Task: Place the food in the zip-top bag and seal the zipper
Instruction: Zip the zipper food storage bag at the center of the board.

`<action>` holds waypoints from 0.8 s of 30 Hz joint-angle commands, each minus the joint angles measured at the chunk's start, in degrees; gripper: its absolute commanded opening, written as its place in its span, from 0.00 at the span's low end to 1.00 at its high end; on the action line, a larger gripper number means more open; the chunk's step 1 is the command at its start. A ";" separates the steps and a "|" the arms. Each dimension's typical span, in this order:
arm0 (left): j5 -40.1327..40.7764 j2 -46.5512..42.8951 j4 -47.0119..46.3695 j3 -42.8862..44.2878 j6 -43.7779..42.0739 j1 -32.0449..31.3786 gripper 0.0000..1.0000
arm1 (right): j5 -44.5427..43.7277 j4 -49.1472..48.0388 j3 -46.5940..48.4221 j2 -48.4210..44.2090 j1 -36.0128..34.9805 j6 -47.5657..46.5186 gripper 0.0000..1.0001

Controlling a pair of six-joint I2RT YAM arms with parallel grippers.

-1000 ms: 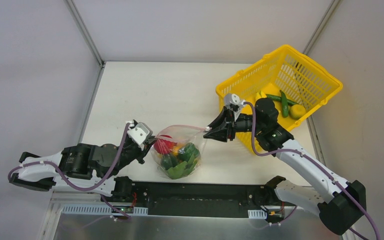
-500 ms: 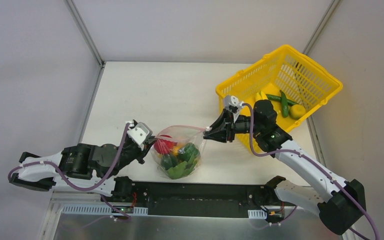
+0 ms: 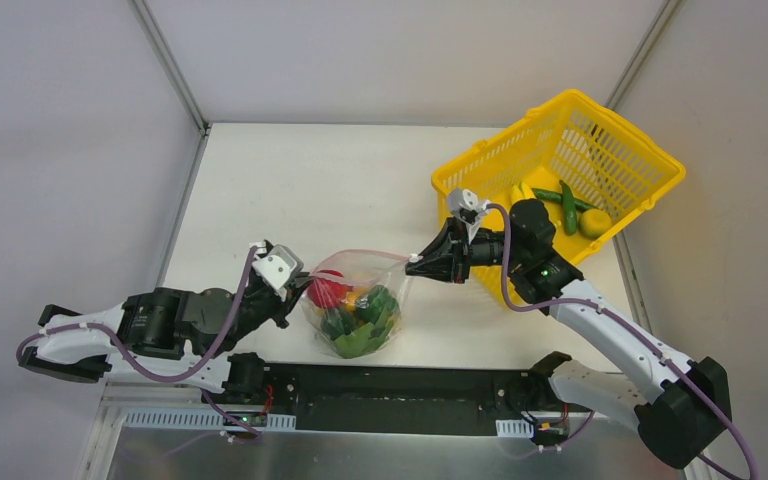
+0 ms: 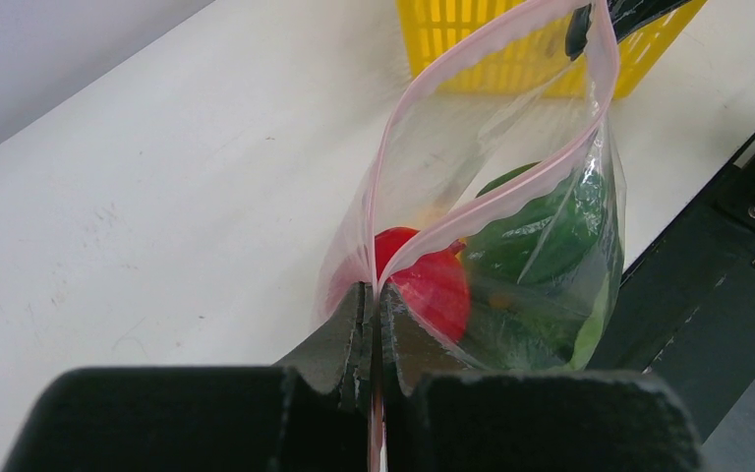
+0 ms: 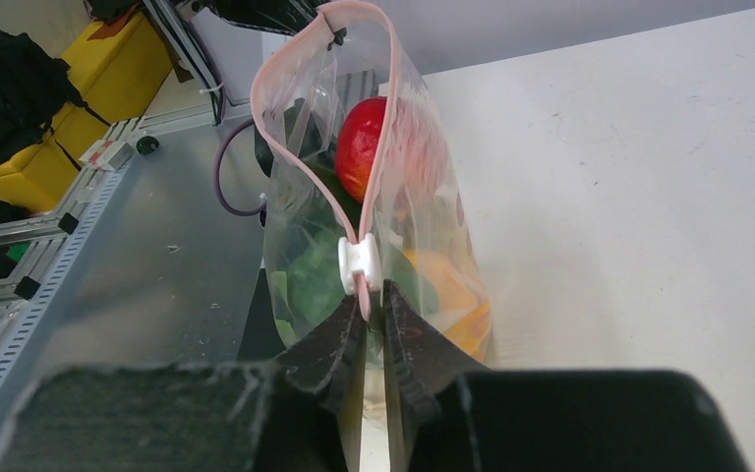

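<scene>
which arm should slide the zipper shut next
Right: the right gripper pinches the zipper just behind the white slider. The left gripper is clamped on the zipper's other end, so it likely serves best as the anchor.

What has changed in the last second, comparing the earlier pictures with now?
The right gripper narrowed its fingers and closed them on the zipper beside its white slider. The left gripper, shut on the zipper's other end, the zip-top bag with its food and the yellow basket stayed put.
</scene>
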State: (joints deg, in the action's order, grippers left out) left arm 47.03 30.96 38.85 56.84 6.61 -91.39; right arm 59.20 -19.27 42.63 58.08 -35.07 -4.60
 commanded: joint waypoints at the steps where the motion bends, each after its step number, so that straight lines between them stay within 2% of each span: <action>1: 1.22 0.33 -2.20 0.06 0.42 0.43 0.00 | 1.79 -4.91 0.70 -0.27 0.25 2.05 0.16; 4: 1.23 0.33 -2.20 0.03 0.42 0.43 0.00 | 1.34 -4.93 0.71 -0.01 0.24 2.32 0.16; 10: 1.25 -0.19 -1.91 -0.20 1.02 0.43 0.00 | 1.91 -4.93 0.71 0.36 0.26 2.28 0.00; 17: 2.02 -0.37 -2.02 0.00 1.28 0.43 0.00 | 1.17 -4.90 0.61 0.03 0.26 2.69 0.00; 18: 2.16 -0.37 -1.96 0.19 1.38 0.43 0.07 | 0.81 -4.90 0.73 0.01 0.26 2.98 0.00; 21: 2.00 -0.37 -0.91 1.77 2.17 0.43 0.41 | -1.51 -4.56 1.06 -0.15 0.25 3.83 0.00; 24: 0.08 -0.27 -0.14 4.69 2.35 0.43 0.70 | -2.92 -1.98 2.21 -0.07 0.18 3.38 0.00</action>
State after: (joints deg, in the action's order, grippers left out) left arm 47.40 30.94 39.09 57.01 7.90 -91.39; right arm 57.89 -20.71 42.63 58.46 -35.07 -1.50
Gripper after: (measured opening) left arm 0.567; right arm 0.007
